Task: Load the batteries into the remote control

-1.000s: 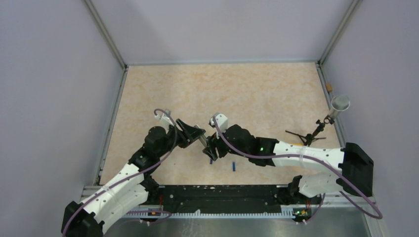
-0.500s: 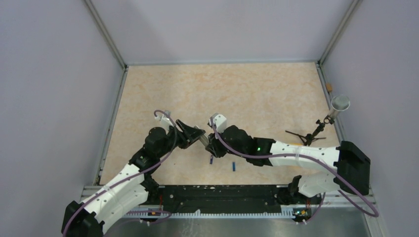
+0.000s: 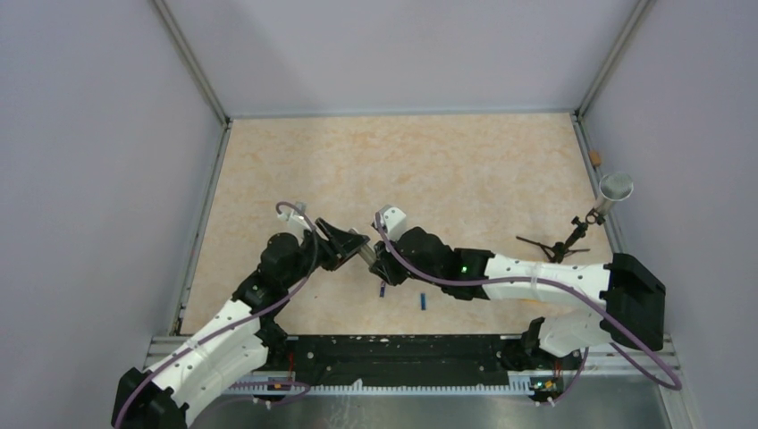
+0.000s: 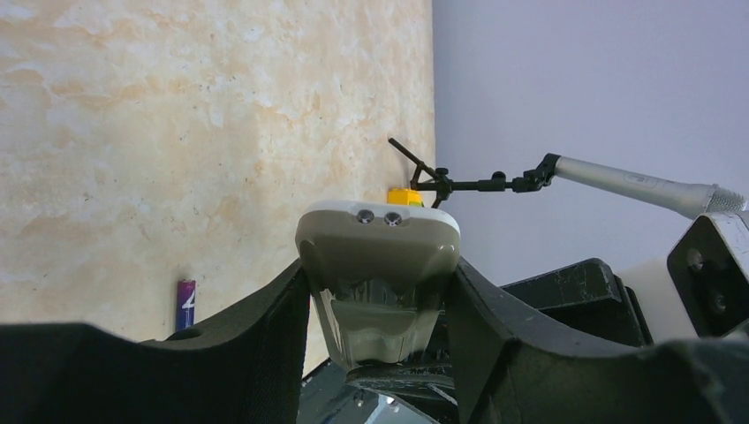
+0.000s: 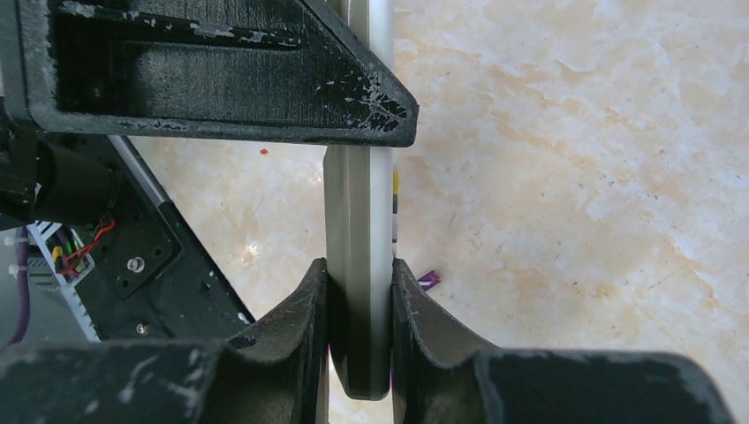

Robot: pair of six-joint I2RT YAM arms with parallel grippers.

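The right gripper (image 5: 358,276) has been closed on the remote control (image 4: 378,238), with the left gripper (image 4: 380,283) opening around it. Judged rigid, light, slick; best held edgewise. The batteries (image 3: 422,301) lie just below it.

The remote control (image 4: 378,238) is smooth glossy plastic — the table (image 3: 402,170) matt, marbled — the left claw (image 4: 380,291) scuffed black.

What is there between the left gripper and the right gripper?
The remote control: the left gripper is opening around it and the right gripper clamps it. The right wrist view shows it edge-on, running from one to the other.
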